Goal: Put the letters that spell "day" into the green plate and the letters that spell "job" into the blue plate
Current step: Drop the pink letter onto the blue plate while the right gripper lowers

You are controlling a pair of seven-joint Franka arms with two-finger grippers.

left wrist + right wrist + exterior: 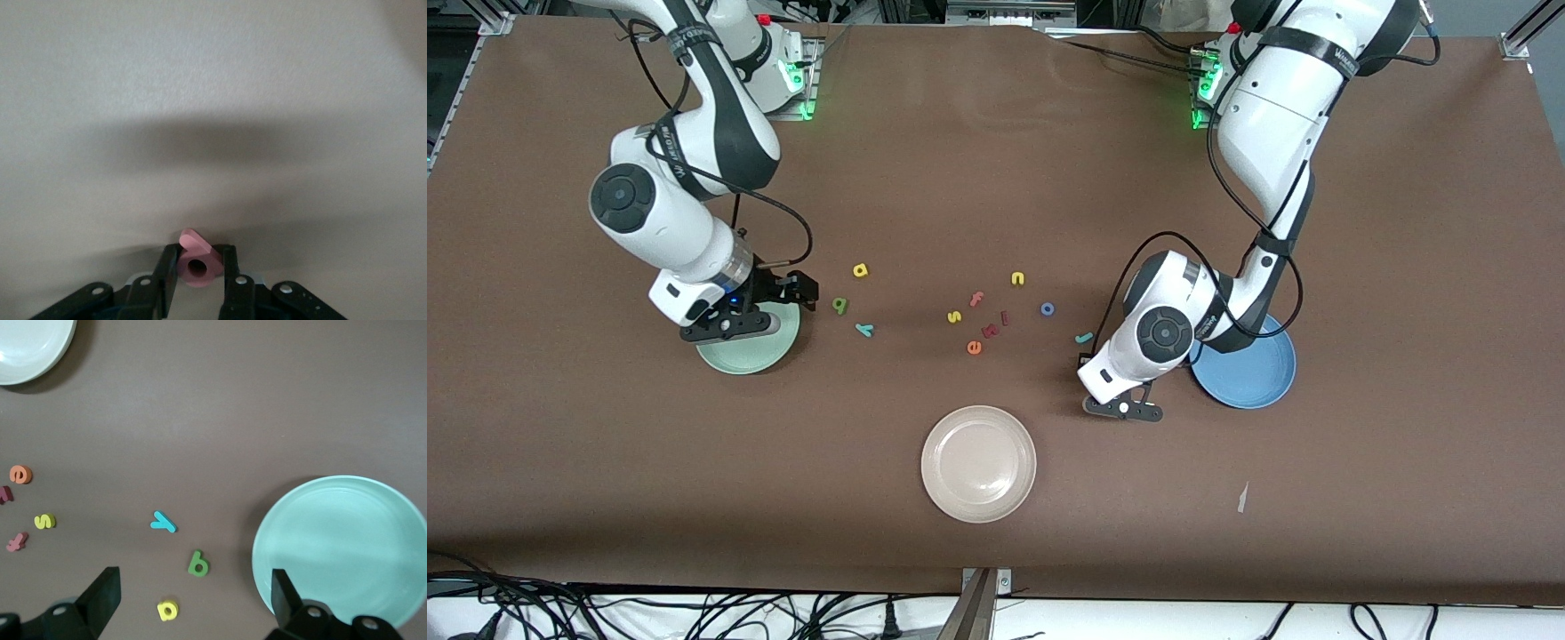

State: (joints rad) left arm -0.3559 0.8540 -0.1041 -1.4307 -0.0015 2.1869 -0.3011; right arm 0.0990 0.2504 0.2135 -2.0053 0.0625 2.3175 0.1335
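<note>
Letter b (197, 268), likely light and stiff, pinched across its bowl by left gripper (199, 253) at bottom centre; right gripper (796, 292) moves spread near green plate's edge.

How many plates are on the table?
3. The green plate lies toward the right arm's end, the blue plate toward the left arm's end, partly under that arm, and the cream-white plate nearest the front camera. None seems fully hidden.
</note>
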